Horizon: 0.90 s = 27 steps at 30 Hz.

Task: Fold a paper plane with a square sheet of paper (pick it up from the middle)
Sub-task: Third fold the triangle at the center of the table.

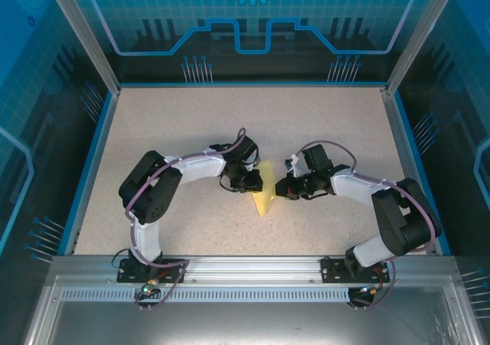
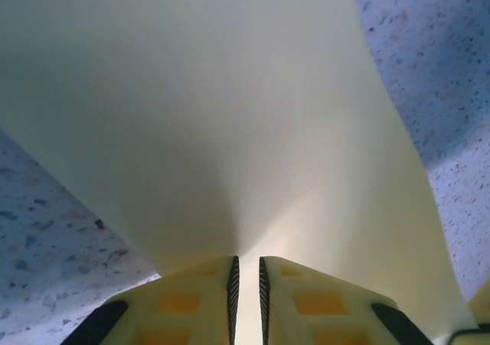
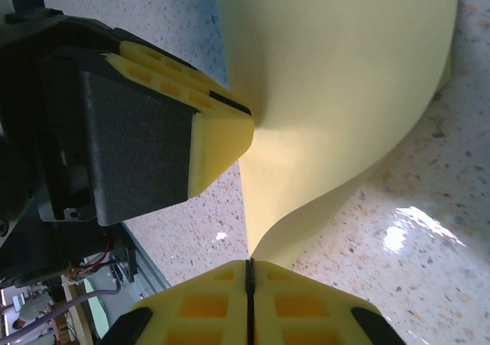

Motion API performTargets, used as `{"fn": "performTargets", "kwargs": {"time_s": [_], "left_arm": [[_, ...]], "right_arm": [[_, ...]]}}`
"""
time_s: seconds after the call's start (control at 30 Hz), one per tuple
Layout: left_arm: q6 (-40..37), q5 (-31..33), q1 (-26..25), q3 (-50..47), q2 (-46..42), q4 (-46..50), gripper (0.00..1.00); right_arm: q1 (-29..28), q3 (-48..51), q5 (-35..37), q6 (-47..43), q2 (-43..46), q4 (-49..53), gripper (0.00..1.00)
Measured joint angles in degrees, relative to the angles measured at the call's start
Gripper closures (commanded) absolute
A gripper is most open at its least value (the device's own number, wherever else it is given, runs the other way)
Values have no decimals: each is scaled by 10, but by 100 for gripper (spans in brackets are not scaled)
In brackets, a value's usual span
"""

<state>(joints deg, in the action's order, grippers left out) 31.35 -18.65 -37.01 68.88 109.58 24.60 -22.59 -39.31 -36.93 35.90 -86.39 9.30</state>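
The square sheet of paper (image 1: 264,197) is near the middle of the worktop (image 1: 191,123), slightly towards my bases, hanging between my two wrists as a pale-yellow, unmarked sheet bent into a loose curve. From above it looks like a narrow upright wedge whose lower corner points down at the speckled surface; I cannot tell whether that corner touches.

My left jaws are nearly closed and pinch the sheet. In the left wrist view the paper (image 2: 230,115) fans out wide and smooth from the thin slot between my two yellow ribbed fingers (image 2: 191,299). My right jaws are pressed together on another edge of the same sheet. In the right wrist view the paper (image 3: 344,92) sweeps down in a curl and narrows into the closed seam between those fingers (image 3: 298,303).

The two sets of jaws face each other at close range, with the left one's yellow tip against the paper. Both arms bend inward from the near rail (image 1: 253,265).
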Motion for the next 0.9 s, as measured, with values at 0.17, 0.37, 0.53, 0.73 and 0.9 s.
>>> {"fn": "performTargets", "kwargs": {"time_s": [0.17,0.37,0.53,0.73,0.9], "left_arm": [[-14,0,21,1,0,14,83],[-28,0,51,7,0,22,83],[-35,-1,56,30,15,21,84],[-45,-2,57,38,42,21,85],[-46,-2,58,38,45,21,85]], "right_arm": [[-3,-9,0,1,-13,-2,92],[-7,-16,0,2,-26,-4,92],[-10,-27,1,3,-39,-4,92],[-17,-42,2,6,-57,-7,92],[-27,-57,5,9,-75,-11,92]]}}
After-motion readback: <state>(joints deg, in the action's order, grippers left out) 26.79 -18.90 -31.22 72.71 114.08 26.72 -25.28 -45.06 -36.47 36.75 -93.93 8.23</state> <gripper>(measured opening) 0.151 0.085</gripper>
